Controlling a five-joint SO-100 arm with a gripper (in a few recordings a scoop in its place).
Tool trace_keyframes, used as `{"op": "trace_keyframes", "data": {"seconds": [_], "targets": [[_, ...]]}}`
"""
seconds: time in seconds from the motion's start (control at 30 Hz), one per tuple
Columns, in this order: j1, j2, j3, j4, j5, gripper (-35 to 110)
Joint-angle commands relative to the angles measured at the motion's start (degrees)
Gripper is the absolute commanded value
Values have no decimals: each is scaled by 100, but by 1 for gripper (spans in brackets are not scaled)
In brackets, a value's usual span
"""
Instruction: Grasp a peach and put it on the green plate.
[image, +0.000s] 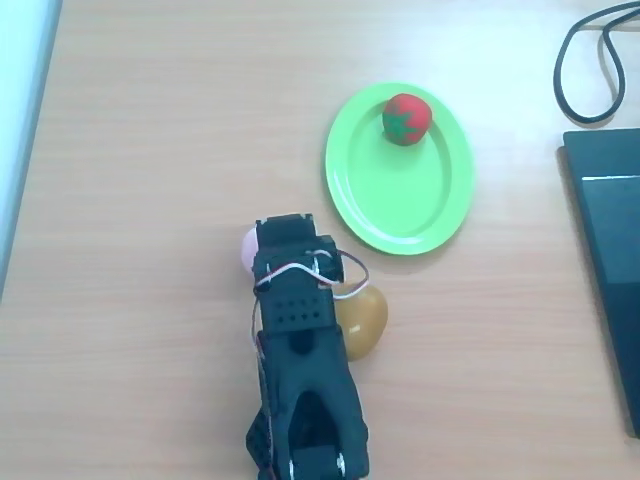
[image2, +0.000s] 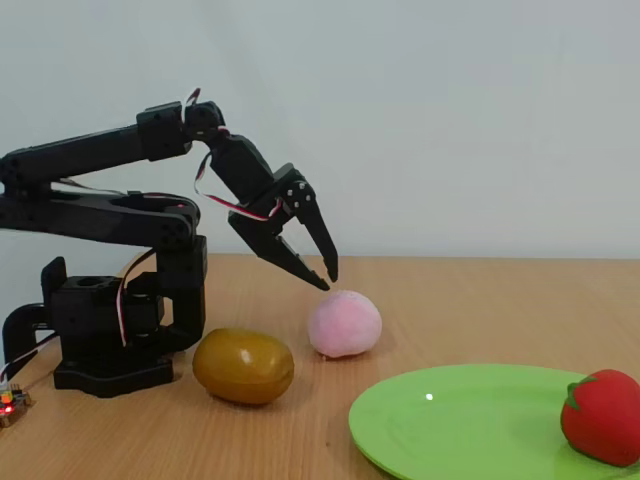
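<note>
Pale wooden table under a plain white wall, lit evenly. Black SO-100 arm reaching out from its base at the left of the fixed view, gripper tilted downward, fingers slightly apart with a narrow gap at the tips, clamped on nothing. Just below and a little right of the fingertips in the fixed view: the peach, pale pink, resting on the table, not touched by either finger, a small gap of air showing above it. Seen from overhead, gripper covering most of the peach, a pink sliver peeking out at its left edge. Below-left of the fingertips in the fixed view, nearer the arm's base: glossy yellow-brown oval fruit, close to the peach, contact impossible to tell; overhead, same fruit lying beside the arm's right flank. Right of the fingers and apart from the peach: green plate, also overhead, carrying a red fruit with a green leaf top near its far rim. Black cable and dark flat device at the overhead view's right edge.
</note>
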Motion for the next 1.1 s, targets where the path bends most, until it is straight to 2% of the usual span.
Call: {"op": "trace_keyframes", "data": {"seconds": [0.0, 0.5, 1.07], "targets": [[-62, -369, -281, 35, -132, 15], [35, -1556, -782, 35, -378, 37], [114, -2514, -817, 44, -1151, 40]]}}
